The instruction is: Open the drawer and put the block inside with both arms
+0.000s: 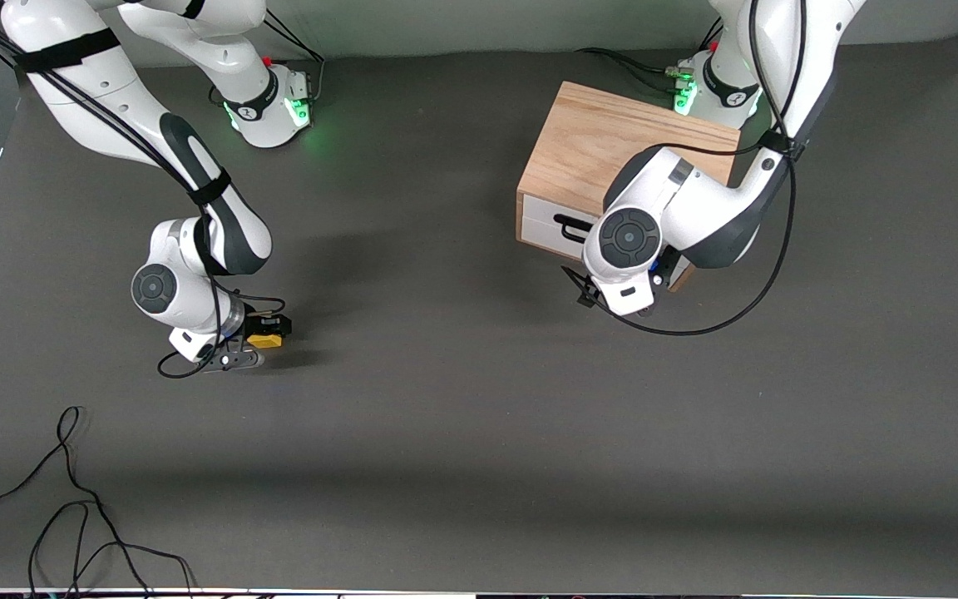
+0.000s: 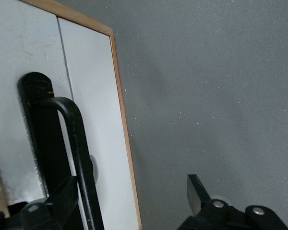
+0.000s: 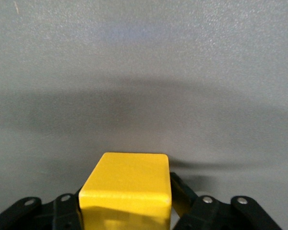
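Loose cable [image 1: 71,491] nearest, right gripper [image 1: 256,343] clamping block [image 1: 264,339]

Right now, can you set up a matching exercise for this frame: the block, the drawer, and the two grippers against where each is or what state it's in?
Things:
1. block
2. drawer
3. left gripper
4. right gripper

States:
A. shut, white front flush in the oak cabinet
B. open, fingers on either side of the black handle
C. yellow, held between two fingers
D. shut on the cube, toward the right arm's end of the table

Pairs: 1-C, 2-A, 3-B, 4-D
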Tool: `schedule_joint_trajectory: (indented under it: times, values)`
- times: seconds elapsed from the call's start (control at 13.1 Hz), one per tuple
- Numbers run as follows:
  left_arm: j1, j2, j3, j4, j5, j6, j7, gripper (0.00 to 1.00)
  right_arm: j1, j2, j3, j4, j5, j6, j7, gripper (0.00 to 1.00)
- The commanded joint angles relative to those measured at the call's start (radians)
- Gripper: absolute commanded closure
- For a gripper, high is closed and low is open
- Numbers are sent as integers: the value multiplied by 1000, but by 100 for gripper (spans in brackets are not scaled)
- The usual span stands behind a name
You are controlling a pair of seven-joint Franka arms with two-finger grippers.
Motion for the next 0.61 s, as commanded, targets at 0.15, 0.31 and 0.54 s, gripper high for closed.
schedule_joint_trajectory:
  times: [0.15,0.31,0.54]
  values:
    - [-4,9,3,-19,14,26,-33,0,8,-143,-2,63,12,-180,-13,100]
    - [-10,12,3,-17,14,26,-39,0,8,-183,-2,153,15,-326,-12,100]
    - [-7,12,3,-5,15,35,-39,0,7,-255,-5,341,18,-609,-12,100]
